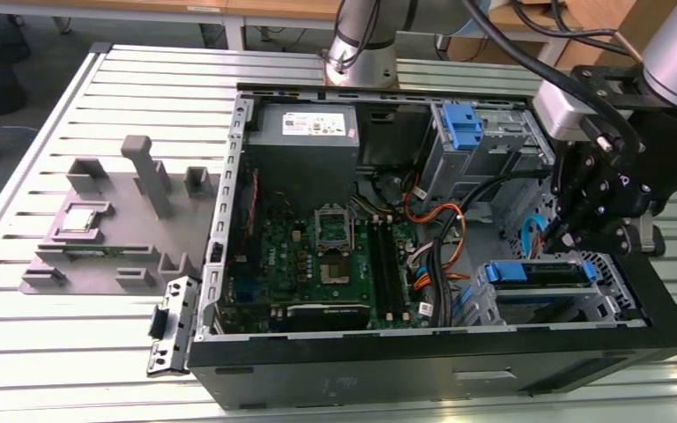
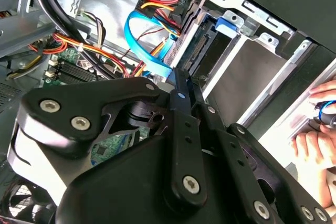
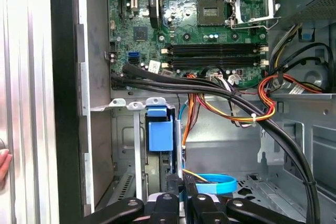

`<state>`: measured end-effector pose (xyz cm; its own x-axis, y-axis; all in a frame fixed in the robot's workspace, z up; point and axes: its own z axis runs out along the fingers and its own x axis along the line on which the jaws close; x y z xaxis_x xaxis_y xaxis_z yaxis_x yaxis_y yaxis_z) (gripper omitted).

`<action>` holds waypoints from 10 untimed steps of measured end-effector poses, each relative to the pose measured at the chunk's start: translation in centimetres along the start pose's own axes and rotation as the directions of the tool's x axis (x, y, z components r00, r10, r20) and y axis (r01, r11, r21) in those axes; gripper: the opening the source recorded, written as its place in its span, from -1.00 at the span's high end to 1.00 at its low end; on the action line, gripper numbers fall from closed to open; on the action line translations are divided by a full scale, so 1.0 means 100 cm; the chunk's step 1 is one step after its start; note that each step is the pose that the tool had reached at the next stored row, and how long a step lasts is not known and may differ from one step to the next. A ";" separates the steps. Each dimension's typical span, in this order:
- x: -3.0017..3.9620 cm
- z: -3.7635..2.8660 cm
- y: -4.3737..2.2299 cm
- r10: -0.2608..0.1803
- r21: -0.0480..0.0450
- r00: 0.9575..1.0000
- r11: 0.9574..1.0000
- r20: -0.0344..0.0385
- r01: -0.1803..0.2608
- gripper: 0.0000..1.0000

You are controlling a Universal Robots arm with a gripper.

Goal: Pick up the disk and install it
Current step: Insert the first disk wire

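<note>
Black jaws hang inside the open computer case (image 3: 65, 103), beside a blue-railed disk (image 3: 159, 135) standing in its bay.

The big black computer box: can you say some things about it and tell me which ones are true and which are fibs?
1. The black computer case is open, with a green motherboard showing. True.
2. The silver disk with blue plastic rails lies on the floor. False: the disk sits in a metal drive cage inside the case, at the exterior view's right.
3. The black gripper hangs far outside the case. False: the gripper is inside it, close to the disk.
4. A person's hand shows in the second wrist view. True.
5. The case stands on a silver slatted metal table. True.
</note>
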<state>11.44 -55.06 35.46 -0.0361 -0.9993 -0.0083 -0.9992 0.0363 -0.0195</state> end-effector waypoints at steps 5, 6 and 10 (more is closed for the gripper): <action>0.0052 0.0020 -0.0002 -0.022 0.009 1.000 1.000 0.001 0.022 0.68; 0.0065 0.0025 -0.0002 -0.025 0.011 1.000 1.000 0.001 0.025 0.68; 0.0095 0.0045 -0.0001 -0.043 0.018 0.999 0.999 0.001 0.043 0.68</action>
<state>11.43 -56.01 35.00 0.0065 -0.9999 -0.0087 -0.9993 -0.0062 -0.0375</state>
